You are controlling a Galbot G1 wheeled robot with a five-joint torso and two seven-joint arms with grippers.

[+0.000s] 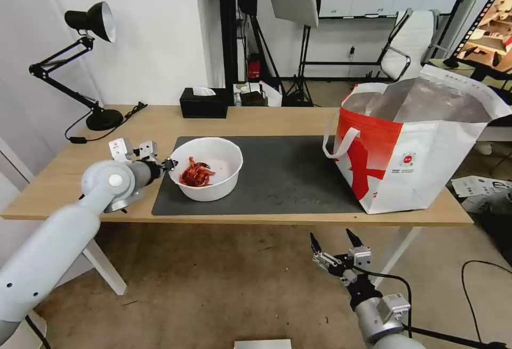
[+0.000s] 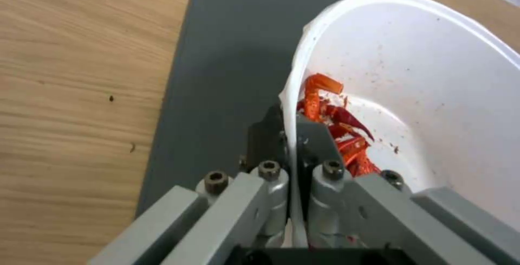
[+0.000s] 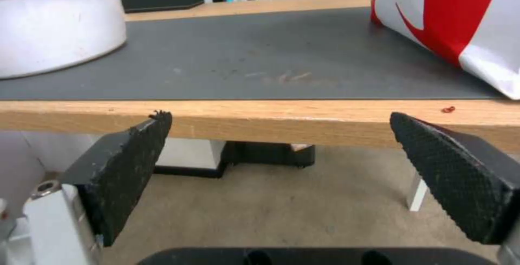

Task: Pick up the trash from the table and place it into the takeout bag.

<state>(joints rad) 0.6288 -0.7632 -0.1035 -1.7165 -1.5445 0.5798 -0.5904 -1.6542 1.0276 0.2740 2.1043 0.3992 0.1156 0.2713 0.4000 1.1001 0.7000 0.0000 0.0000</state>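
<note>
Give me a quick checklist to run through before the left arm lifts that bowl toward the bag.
1. Left pincer shut on the bowl rim, one finger inside, one outside: ok.
2. Red shells low in the bowl, away from the far rim: ok.
3. Takeout bag mouth open, upright on the table: ok.
4. Mat between bowl and bag free of obstacles: ok.
5. Right pincer open, parked below the table edge: ok.
6. Grip firm enough: cannot tell.

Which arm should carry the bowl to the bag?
Left. The left gripper is shut on the bowl rim; the right gripper hangs open below the table edge, near the bag.
</note>
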